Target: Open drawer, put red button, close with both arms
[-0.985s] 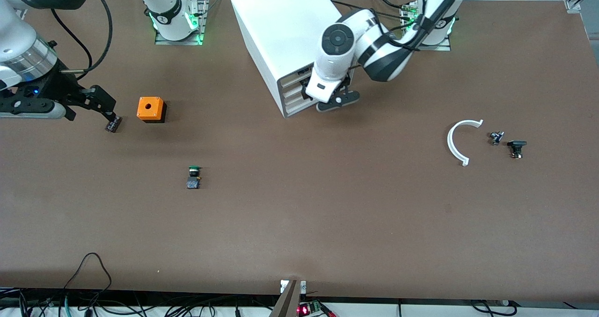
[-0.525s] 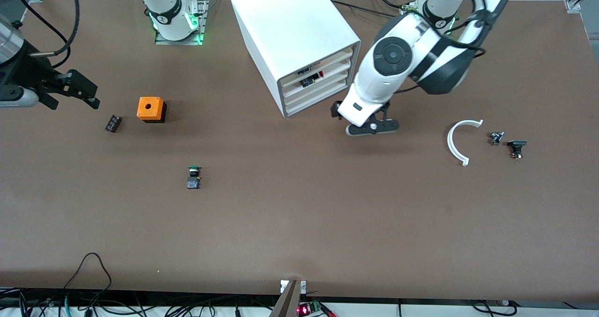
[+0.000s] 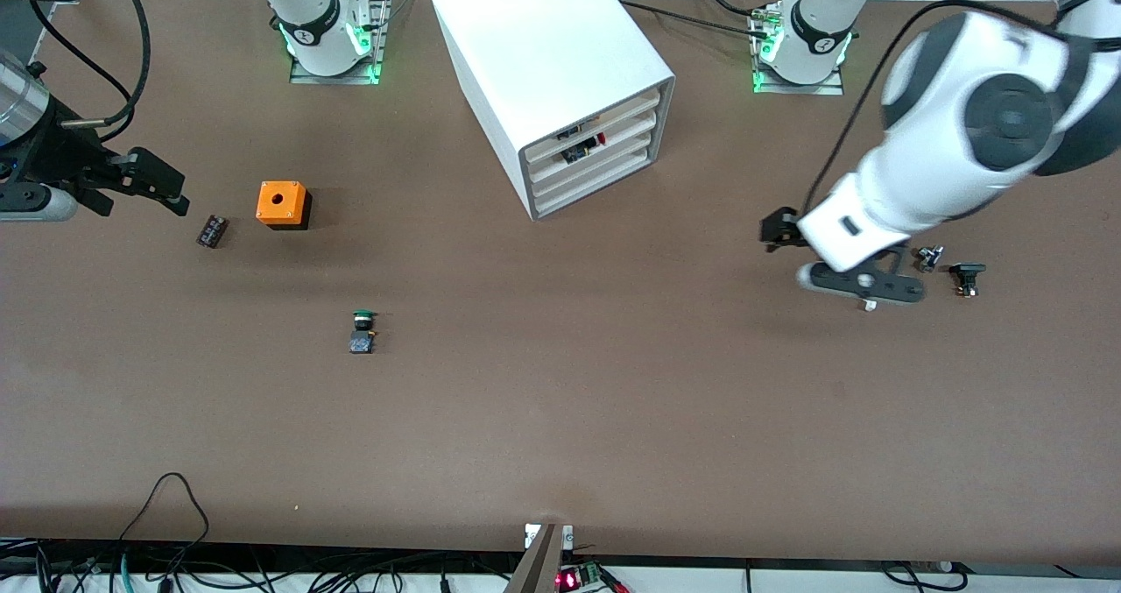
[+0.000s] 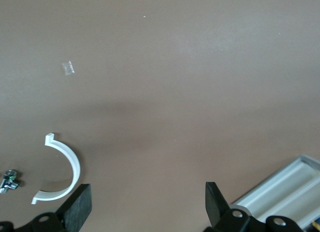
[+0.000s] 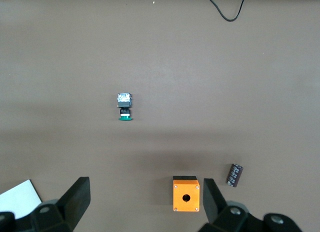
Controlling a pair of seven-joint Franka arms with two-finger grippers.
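Step in hand looks like the end of closing: the drawer [image 3: 613,131], second front from the top of the white cabinet [image 3: 543,41] in the upper centre of the front view, sits about flush with its neighbours, and a red button [image 3: 600,138] shows inside it. The left gripper [image 4: 145,209] hangs over a white plastic arc [image 4: 65,167] at mid-height toward the left arm's end, fingers apart and empty; the right gripper [image 5: 145,202] hovers at the frame's edge at the right arm's end, fingers likewise apart, empty. We judge that little is left beyond checking the front is fully home and parking both arms.
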